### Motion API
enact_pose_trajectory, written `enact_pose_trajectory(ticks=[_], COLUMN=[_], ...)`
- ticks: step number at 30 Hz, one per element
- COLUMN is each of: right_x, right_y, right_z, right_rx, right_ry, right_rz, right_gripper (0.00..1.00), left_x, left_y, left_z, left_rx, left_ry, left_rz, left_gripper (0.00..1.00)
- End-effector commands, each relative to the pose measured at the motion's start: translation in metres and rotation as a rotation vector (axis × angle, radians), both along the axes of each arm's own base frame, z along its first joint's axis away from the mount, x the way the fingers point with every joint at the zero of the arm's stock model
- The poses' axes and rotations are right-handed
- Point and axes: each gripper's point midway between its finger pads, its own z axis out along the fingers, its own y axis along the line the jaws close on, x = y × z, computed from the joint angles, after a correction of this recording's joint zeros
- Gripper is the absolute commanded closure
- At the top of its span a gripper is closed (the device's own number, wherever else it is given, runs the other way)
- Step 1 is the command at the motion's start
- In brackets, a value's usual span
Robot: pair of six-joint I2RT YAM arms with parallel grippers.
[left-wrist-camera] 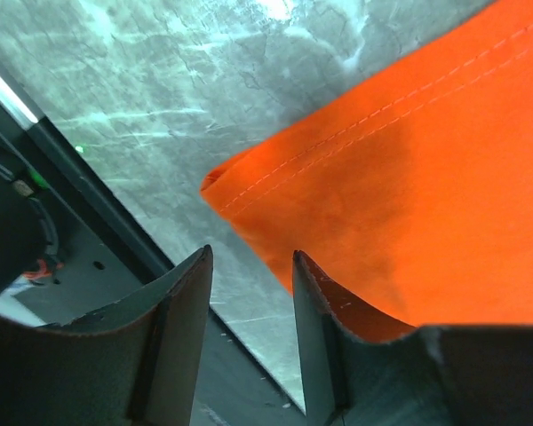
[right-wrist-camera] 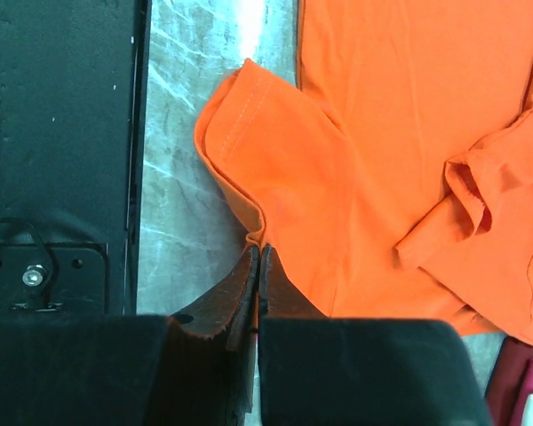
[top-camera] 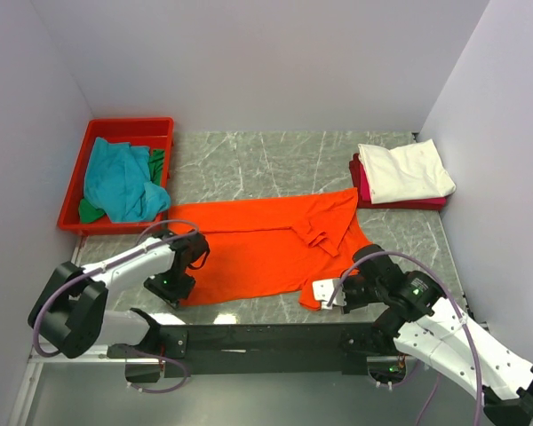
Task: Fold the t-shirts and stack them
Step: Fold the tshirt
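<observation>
1. Sprawling flat across the middle of the table [top-camera: 249,164] is the orange t-shirt [top-camera: 266,248], our landmark. It is spread wide, with a rumpled sleeve and collar bunched on its right half.
2. At the shirt's near-left corner sits the left gripper [top-camera: 173,288]. From the wrist view its jaws stand moderately apart, and nothing is held. The stitched hem corner lies just beyond the fingertips [left-wrist-camera: 195,266], and the right-hand finger overlaps the cloth's edge.
3. Over at the shirt's near-right corner is the right gripper [top-camera: 324,293]. The wrist camera shows its fingers [right-wrist-camera: 247,275] pressed tight together, with a fold of the orange sleeve edge pinched right at the tips.
4. Just left of the orange shirt, and right up against it, is the red tray [top-camera: 129,124]. It holds a crumpled teal t-shirt [top-camera: 115,182], and a green t-shirt [top-camera: 157,164] peeks out beside and under it.
5. Far right of the orange shirt, just beyond its upper-right corner, a folded white t-shirt [top-camera: 404,170] lies on top of a folded magenta-red t-shirt [top-camera: 362,186]. Whether that stack touches the orange cloth I cannot tell.
</observation>
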Motion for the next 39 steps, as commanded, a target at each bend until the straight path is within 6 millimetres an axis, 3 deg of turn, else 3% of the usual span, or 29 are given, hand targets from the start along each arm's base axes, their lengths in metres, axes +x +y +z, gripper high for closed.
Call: enact_pose_trajectory(ticks=[1,11,28,32,39], right_x=[0.003,0.002,0.003,0.002,0.002], right_y=[0.005,0.006,0.005,0.005,0.004], right_z=[0.017,0.018,0.02,0.02,0.024], right_rx=[0.046,0.051,0.054,0.054,0.055], right_ry=[-0.031,-0.02,-0.014,-0.009,-0.001], right_rz=[0.023,0.031,0.024,0.025,0.014], right_gripper=[1.0,1.0,1.0,1.0,1.0], left_x=[0.002,0.001,0.011,0.012,0.023], left_y=[-0.005,0.001,0.012,0.014,0.011], left_z=[-0.005,-0.021,-0.023,-0.023,-0.011], left_rx=[-0.013,-0.065,0.014,0.024,0.0], left_ry=[-0.036,-0.19,-0.221,-0.219,-0.269], left_rz=[0.101,0.328,0.338,0.33,0.288], left_gripper=[0.54,0.54,0.59,0.87,1.0])
